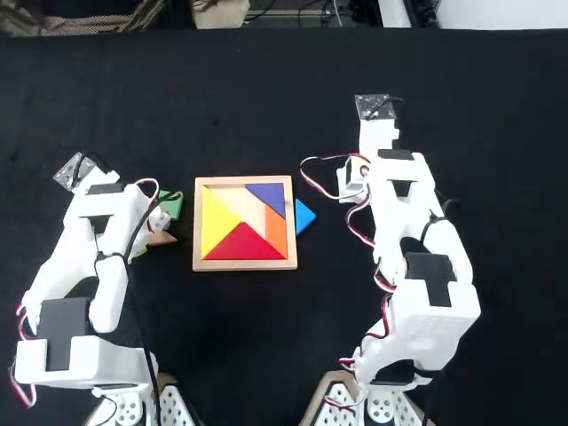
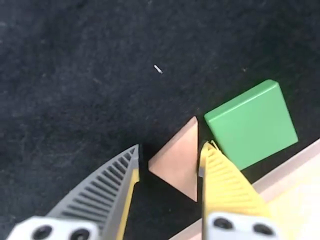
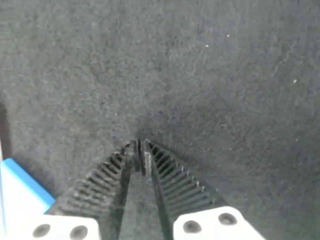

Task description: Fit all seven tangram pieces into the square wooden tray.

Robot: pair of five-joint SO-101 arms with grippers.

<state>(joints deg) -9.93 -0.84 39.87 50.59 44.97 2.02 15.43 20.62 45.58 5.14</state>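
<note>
The square wooden tray (image 1: 244, 266) lies on the black bench (image 1: 266, 98) between the two arms. Four pieces sit inside it: a large yellow triangle (image 1: 215, 224) along the side nearest the left arm, a large red triangle (image 1: 244, 244) along the near edge, a dark blue triangle (image 1: 271, 197) in the far corner on the right arm's side, and an orange piece (image 1: 277, 232) against the right wall below it. A patch of bare wood (image 1: 241, 206) shows between the yellow and the dark blue triangles.

Three pieces lie outside on the cloth. A light blue piece (image 1: 304, 216) rests just beside the tray's right rim. On the other side a green square (image 1: 170, 205) sits close to the tray's left rim, and a small tan triangle (image 1: 162, 237) lies just nearer the arm's base than it.

The left gripper (image 2: 171, 149) is down over that tan triangle (image 2: 177, 162), its fingers (image 2: 117, 185) parted to a moderate width with the piece between them. The yellow-faced finger lies against one edge of the triangle, while a dark gap separates the other finger from it. The green square (image 2: 250, 125) is just beyond the yellow-faced finger, and the tray's pale rim (image 2: 295, 170) runs behind it.

The right gripper (image 3: 141, 150) hangs over bare black cloth with its fingers (image 3: 170, 182) pressed together on nothing; the light blue piece (image 3: 20, 192) is off to one side of it.
</note>
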